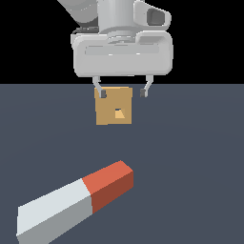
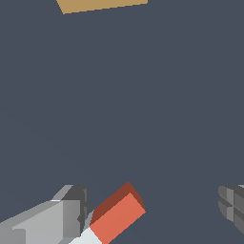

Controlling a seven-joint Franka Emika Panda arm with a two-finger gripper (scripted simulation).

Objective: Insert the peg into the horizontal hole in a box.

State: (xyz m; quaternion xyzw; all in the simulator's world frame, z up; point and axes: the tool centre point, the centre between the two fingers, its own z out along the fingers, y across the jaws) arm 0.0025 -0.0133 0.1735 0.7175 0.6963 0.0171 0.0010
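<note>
Peg (image 1: 76,202) lying flat on the dark worktop (image 1: 190,167), close to the camera in the exterior view, set at a slant: red-orange end pointing up toward the exterior view's right, pale grey-white part reaching down toward the exterior view's left. Not gripped by anything.

Tan box (image 1: 114,106) farther back on the worktop, well apart from the peg. Small square hole (image 1: 118,113) right of and below the middle of the face turned to the camera, empty.

Pincer (image 1: 122,91) hanging up in the air, released and spread wide, holding nothing. One fingertip (image 1: 101,93) seen against the box's upper corner, the other just off the box's opposite upper corner; contact with the box cannot be told from this angle.

From the wrist view: red-orange end of the peg (image 2: 116,214) just beside one finger (image 2: 71,209), other finger (image 2: 232,205) well apart across the gap. Only a sliver of the box (image 2: 97,5) visible at the frame's edge, far from the peg.
</note>
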